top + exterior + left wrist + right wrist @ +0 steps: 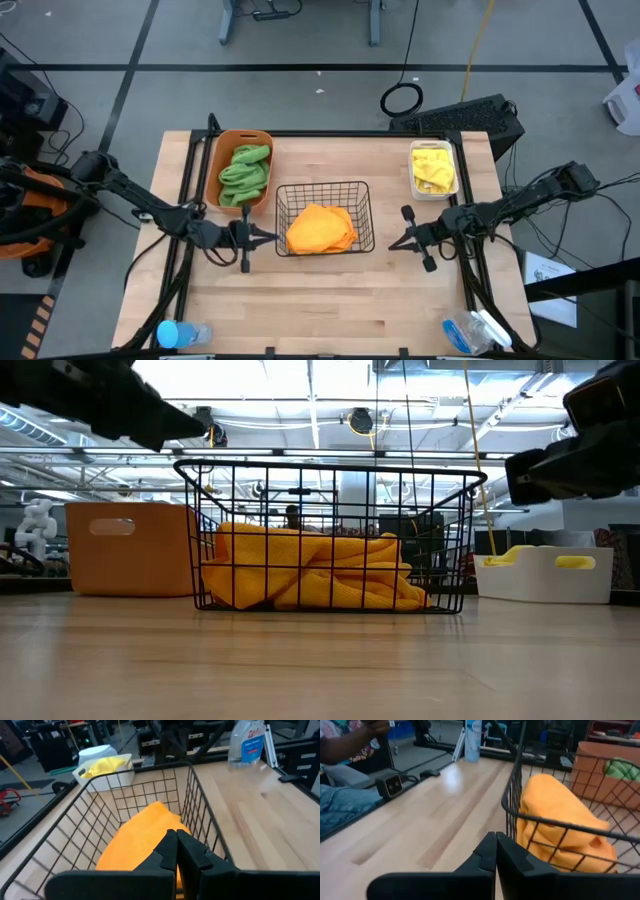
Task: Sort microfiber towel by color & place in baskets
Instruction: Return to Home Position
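Note:
An orange towel (320, 229) lies bunched in the black wire basket (281, 194) at mid-table, also seen as the orange towel (310, 572) in the low view. A green towel (245, 172) fills the orange tub (262, 140). A yellow towel (433, 168) lies in the white bin (414, 189). My left gripper (272, 236) hovers shut just left of the wire basket; my right gripper (393, 243) hovers shut just right of it. Neither holds anything.
A bottle (182, 334) stands at the near left corner and a spray bottle (474, 332) at the near right corner. Bare wood stretches across the near half of the table (330, 300). A person's arm and leg (345, 750) show beyond the table's near edge.

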Controlling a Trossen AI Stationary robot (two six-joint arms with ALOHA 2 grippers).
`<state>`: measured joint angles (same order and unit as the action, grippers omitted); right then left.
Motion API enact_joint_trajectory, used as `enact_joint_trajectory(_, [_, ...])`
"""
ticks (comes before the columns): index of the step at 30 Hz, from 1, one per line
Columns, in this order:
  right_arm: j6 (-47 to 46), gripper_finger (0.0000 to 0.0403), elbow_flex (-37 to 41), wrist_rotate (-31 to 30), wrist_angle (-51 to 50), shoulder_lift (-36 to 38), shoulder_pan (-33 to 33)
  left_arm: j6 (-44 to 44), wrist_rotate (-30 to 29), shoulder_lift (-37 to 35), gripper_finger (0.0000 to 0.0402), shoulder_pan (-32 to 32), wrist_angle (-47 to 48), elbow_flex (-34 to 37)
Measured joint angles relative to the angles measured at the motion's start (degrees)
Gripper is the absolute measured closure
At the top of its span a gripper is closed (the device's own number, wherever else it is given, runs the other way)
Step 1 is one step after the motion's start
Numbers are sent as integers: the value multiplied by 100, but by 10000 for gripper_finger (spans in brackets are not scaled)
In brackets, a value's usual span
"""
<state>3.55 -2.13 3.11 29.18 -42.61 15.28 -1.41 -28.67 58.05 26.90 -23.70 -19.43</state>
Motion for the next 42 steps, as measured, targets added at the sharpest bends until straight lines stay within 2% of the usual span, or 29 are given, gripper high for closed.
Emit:
enact_joint_trajectory(20, [-113, 403, 134, 28, 62, 24, -294, 129, 8, -1027, 395, -1, -771, 1178])
enact_joint_trajectory(33, [-137, 403, 131, 39, -46, 24, -292, -216, 670, -1987, 395, -24, -1047, 1895])
enact_joint_trajectory(42, [-157, 403, 131, 161, -125, 24, -292, -574, 1073, -2697, 395, -281, -461, 1902])
